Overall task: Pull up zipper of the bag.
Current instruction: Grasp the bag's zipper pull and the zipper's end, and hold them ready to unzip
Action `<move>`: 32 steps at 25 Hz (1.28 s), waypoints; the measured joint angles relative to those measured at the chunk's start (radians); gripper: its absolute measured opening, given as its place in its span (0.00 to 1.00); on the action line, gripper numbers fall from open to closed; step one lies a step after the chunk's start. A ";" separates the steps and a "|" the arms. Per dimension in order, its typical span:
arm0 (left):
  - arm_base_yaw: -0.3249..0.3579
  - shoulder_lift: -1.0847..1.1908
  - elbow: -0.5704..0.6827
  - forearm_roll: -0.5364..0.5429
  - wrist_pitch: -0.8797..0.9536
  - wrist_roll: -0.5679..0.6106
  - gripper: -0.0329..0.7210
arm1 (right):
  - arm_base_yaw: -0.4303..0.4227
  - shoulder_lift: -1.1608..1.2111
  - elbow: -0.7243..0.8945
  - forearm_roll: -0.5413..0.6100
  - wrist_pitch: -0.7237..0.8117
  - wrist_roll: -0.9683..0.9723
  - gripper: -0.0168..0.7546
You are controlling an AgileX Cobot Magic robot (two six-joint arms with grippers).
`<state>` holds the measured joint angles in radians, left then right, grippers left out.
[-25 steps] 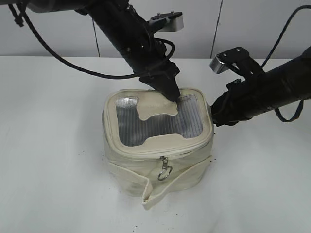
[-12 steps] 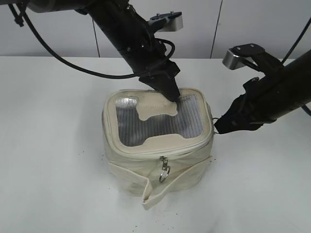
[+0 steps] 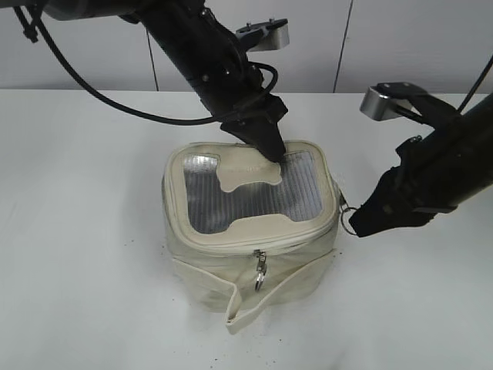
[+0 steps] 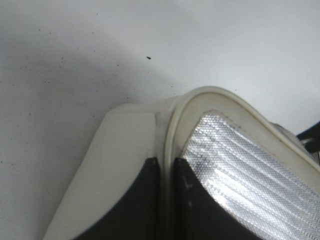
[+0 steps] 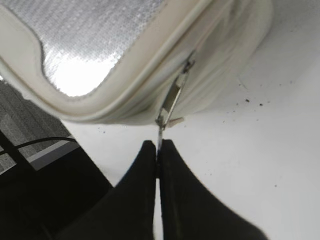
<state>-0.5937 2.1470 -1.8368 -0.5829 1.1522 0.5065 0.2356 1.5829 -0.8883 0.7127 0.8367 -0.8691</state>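
The cream bag [image 3: 231, 258] stands mid-table, its grey mesh window [image 3: 296, 193] facing up. My left gripper [image 3: 272, 151] is shut on the bag's raised back rim [image 4: 168, 135], beside the mesh [image 4: 250, 170]. My right gripper [image 3: 357, 224] is off the bag's right side, shut on a silver ring pull [image 3: 347, 208] of the zipper. In the right wrist view the gripper [image 5: 158, 148] pinches that pull [image 5: 171, 97], which stretches from the zip line [image 5: 197, 47]. A second ring pull [image 3: 260, 270] hangs loose at the bag's front.
The bag's loose strap [image 3: 239, 304] lies round the bag's lower front with its end sticking out toward the table's front. The white table [image 3: 85, 231] spreads on all sides. A grey wall [image 3: 416, 38] runs behind. Both arms' cables hang above the table's back.
My right gripper has moved right and toward the front, away from the bag's right side, drawing the ring pull out with it. The left gripper has stayed on the back rim.
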 joint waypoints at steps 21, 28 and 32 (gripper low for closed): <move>0.000 0.000 0.000 0.002 0.002 -0.008 0.10 | 0.420 -0.109 0.085 0.111 -0.140 0.100 0.01; -0.001 0.000 0.000 0.000 0.021 -0.006 0.10 | 0.490 -0.031 0.021 0.119 -0.168 0.114 0.01; -0.001 0.001 0.000 0.000 0.018 -0.006 0.10 | 0.495 -0.038 0.019 0.050 -0.191 0.275 0.11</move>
<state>-0.5948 2.1480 -1.8368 -0.5827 1.1698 0.5007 0.7307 1.5453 -0.8694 0.7630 0.6457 -0.5937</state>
